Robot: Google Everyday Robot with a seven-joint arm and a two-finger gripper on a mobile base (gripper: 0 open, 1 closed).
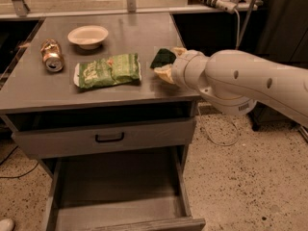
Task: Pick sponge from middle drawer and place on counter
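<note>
The dark green sponge (161, 57) is held tilted between the cream fingers of my gripper (168, 62), low over the right part of the grey counter (139, 30). I cannot tell whether the sponge touches the counter. My white arm reaches in from the right. The middle drawer (120, 189) is pulled open below, and its grey floor is bare.
A light green snack bag (108, 71) lies just left of the sponge. A white bowl (88, 36) and a can on its side (51, 56) sit further left. A shut drawer front with a black handle (109, 137) is above the open drawer. Cables (216, 1) hang at the back right.
</note>
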